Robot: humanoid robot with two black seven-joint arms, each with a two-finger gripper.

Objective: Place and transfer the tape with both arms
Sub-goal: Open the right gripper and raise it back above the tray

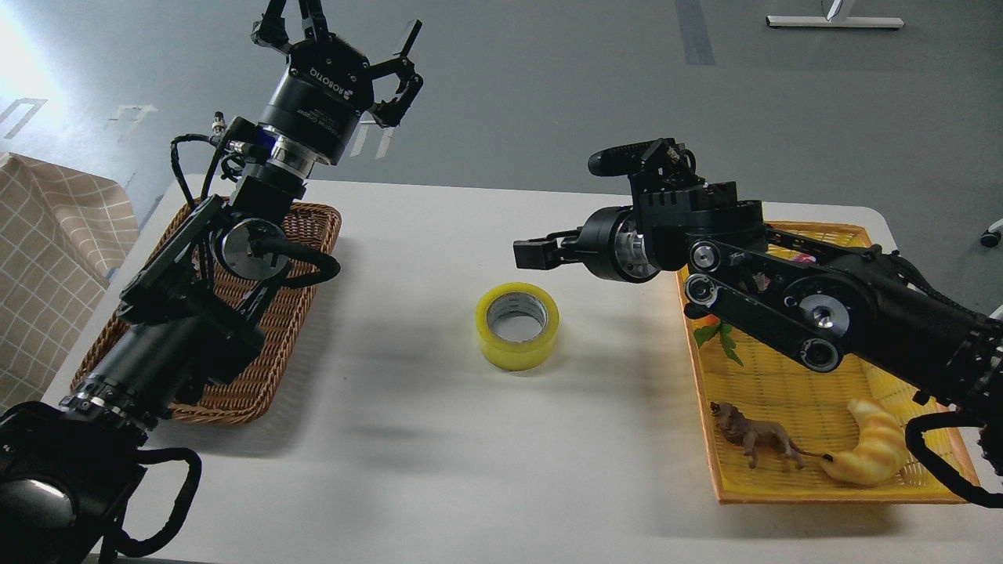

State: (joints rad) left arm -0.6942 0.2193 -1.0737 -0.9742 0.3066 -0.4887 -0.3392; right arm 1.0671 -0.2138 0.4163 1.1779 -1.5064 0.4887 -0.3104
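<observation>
The tape [517, 325], a yellow translucent roll with a grey-white core, lies flat on the white table [439, 454] near its middle, touched by nothing. My right gripper [558, 207] hovers above and just right of the roll, open and empty, with its fingers pointing left. My left gripper [345, 39] is held high above the table's far left side, fingers spread open and empty, well away from the tape.
A brown wicker basket [313, 235] sits at the left under my left arm. A yellow basket [783, 392] at the right holds a toy lion [756, 439], a croissant toy [866, 454] and green leaves [725, 341]. A checked cloth [47, 235] hangs at far left.
</observation>
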